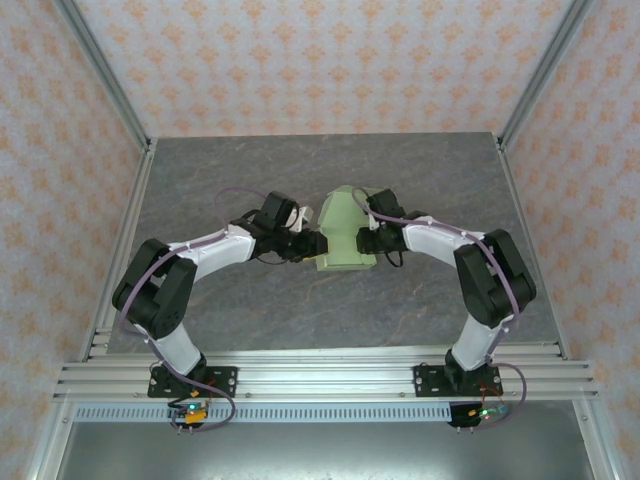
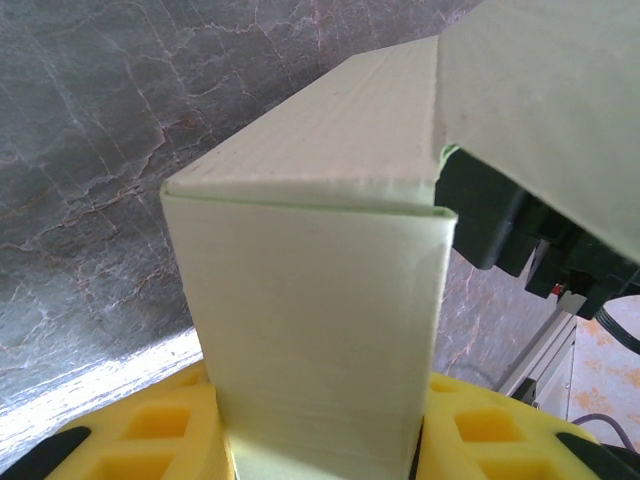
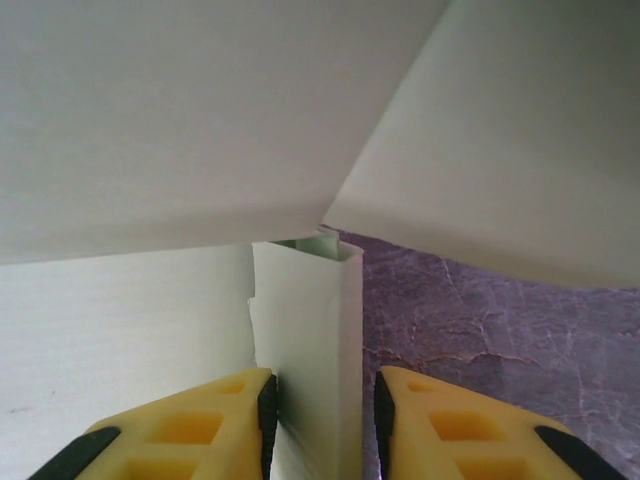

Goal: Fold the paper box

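While the grey desk (image 1: 300, 310) is sitting under both arms, the pale green paper box (image 1: 345, 235) is standing half folded mid-desk between them. The left pincer (image 2: 320, 450) is pinching one upright side. The right pincer (image 3: 322, 420) is straddling a folded edge, can't tell if it's actually squeezing.

Paper box (image 3: 180, 110) partly beyond the top and left edges, right gripper (image 3: 322, 388) fingers partly below the bottom edge.
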